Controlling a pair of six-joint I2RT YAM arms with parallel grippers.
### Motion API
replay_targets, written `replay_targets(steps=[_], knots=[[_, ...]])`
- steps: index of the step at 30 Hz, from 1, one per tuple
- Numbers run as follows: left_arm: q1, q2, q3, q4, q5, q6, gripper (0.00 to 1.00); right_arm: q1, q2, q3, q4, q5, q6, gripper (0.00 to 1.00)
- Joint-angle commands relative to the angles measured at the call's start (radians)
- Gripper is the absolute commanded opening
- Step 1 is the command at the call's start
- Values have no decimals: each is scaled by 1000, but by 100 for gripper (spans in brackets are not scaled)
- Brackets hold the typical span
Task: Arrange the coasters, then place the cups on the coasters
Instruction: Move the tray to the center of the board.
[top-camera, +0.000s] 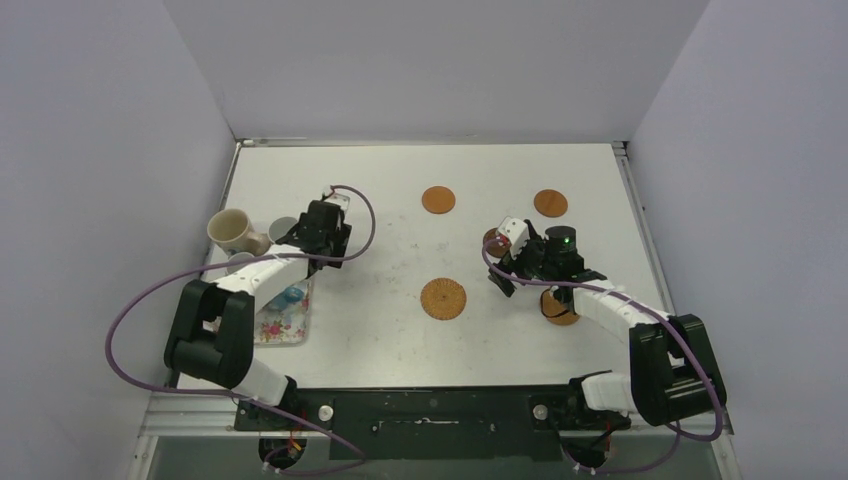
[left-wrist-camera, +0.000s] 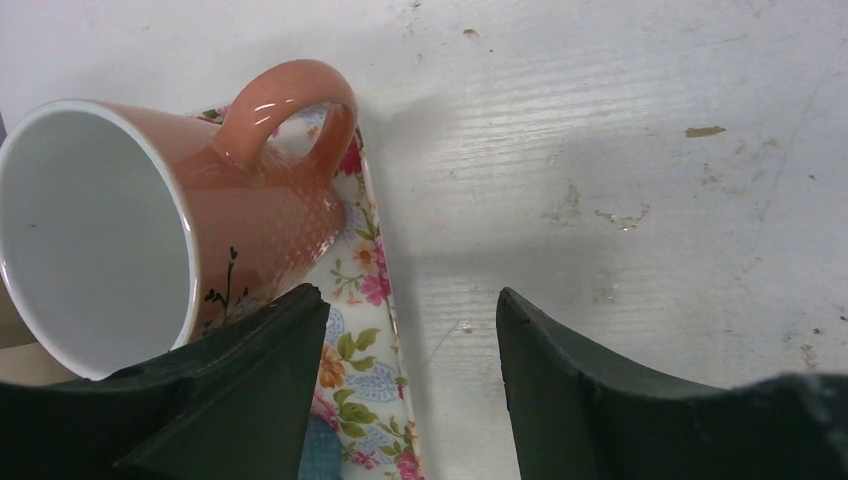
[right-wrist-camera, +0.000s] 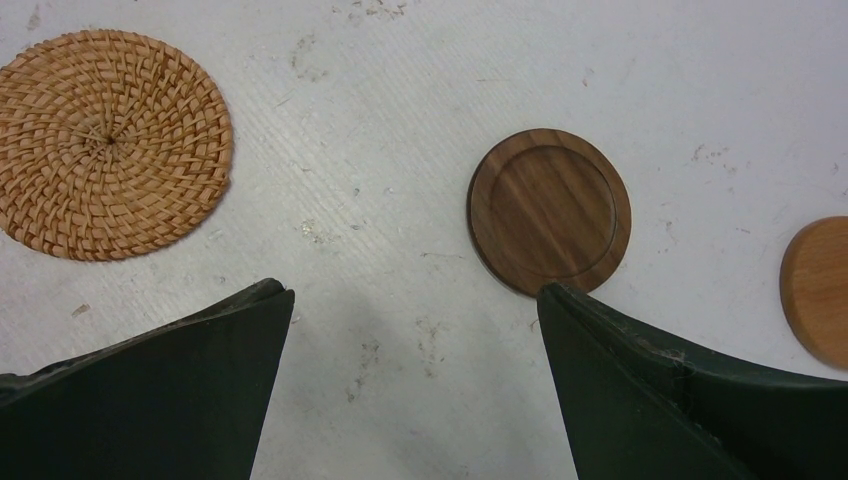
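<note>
Top external view gives me five coasters: a plain orange coaster (top-camera: 438, 199) far centre, a second plain orange coaster (top-camera: 550, 203) far right, a woven coaster (top-camera: 443, 298) mid-table, a third plain orange coaster (top-camera: 556, 312) partly under my right arm, and a dark brown coaster (right-wrist-camera: 549, 211) just beside one fingertip of the right gripper (right-wrist-camera: 412, 290).

Of the cups I count three for certain, all at the left: a cream cup (top-camera: 228, 230), a salmon-pink cup just right of it at the tray's edge, and a light blue cup (top-camera: 292, 296) on the floral tray (left-wrist-camera: 365, 260). A fourth I cannot clearly pick out under the left arm.

The left gripper (left-wrist-camera: 408, 300) has its jaws spread on nothing, with the tray rim and bare table between them and one finger just beside the salmon-pink cup. The right gripper is spread wide over bare table, holding nothing.

The white table (top-camera: 380, 250) is scuffed and stained. Plain pale walls close it in at left, far and right.
</note>
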Motion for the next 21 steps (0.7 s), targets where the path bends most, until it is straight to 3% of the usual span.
replay_targets(steps=[1, 8, 18, 21], knots=[[42, 19, 19, -22, 13, -43, 61, 5, -18, -3, 51, -16, -14, 100], [111, 62, 31, -63, 74, -50, 57, 4, -14, 0, 45, -17, -17, 100], [138, 98, 29, -88, 124, -48, 37, 6, -4, 7, 39, -20, -20, 100], [145, 103, 22, -91, 133, -49, 36, 6, -7, 5, 37, -22, -22, 100]])
